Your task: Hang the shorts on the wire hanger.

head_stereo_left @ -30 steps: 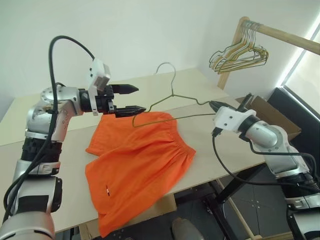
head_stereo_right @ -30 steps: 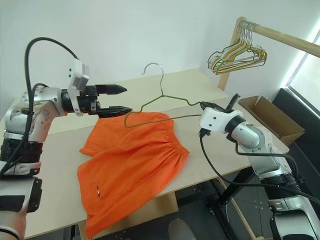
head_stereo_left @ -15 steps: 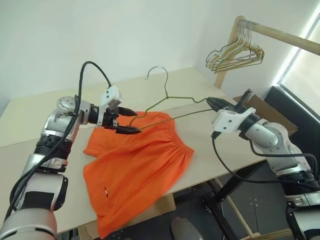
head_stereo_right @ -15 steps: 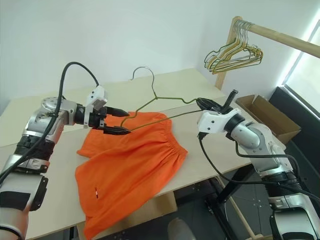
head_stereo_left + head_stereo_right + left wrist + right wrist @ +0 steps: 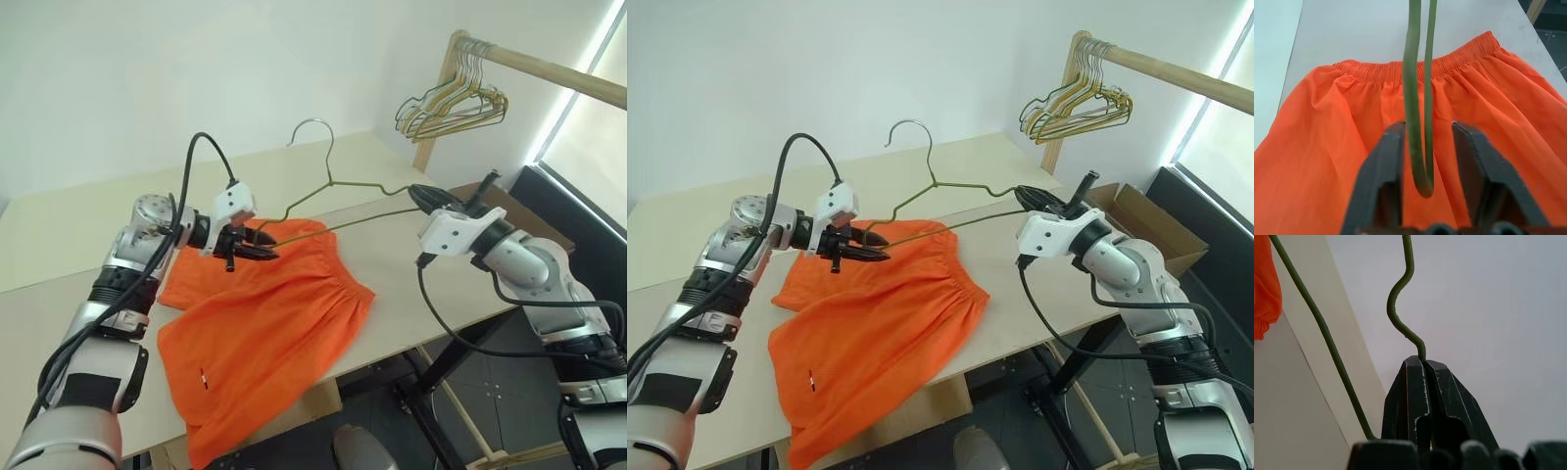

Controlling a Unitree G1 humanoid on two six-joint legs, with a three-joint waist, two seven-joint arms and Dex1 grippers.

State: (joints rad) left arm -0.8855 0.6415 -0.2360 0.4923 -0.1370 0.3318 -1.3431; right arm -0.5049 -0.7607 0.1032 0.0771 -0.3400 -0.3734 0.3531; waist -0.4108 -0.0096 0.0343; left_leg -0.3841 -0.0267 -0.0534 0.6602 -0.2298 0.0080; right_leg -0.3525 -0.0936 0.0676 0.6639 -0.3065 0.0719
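- Head views: the bright orange soft fabric shorts (image 5: 265,318) lie flat on the pale beige tabletop (image 5: 411,259). Their gathered waistband is turned toward the right edge, and one leg hangs over the near edge.
- The thin olive-grey triangular wire hanger (image 5: 338,201) is held in the air above the far part of the shorts, with its curved hook pointing up.
- The right gripper (image 5: 419,195) has its two black fingers closed on the right shoulder end of the wire hanger, above the right edge of the tabletop.
- The left gripper (image 5: 257,245) is at the left corner of the wire hanger, just above the orange fabric. Its fingers stand on both sides of the wire loop.
- A bunch of gold and green wire hangers (image 5: 451,103) hangs on a wooden rail (image 5: 549,70) beyond the far right corner. A brown cardboard box (image 5: 1146,220) stands past the right edge.
- Left wrist view: the bent end of the hanger wire (image 5: 1420,147) sits between the two dark fingers (image 5: 1382,176). A small gap shows on each side of the loop, so they are not yet pressed on it. The shorts and their waistband lie below.
- Right wrist view: the fingers (image 5: 1410,396) are pressed together on the wavy end of the wire. The lower bar of the hanger runs beside them.
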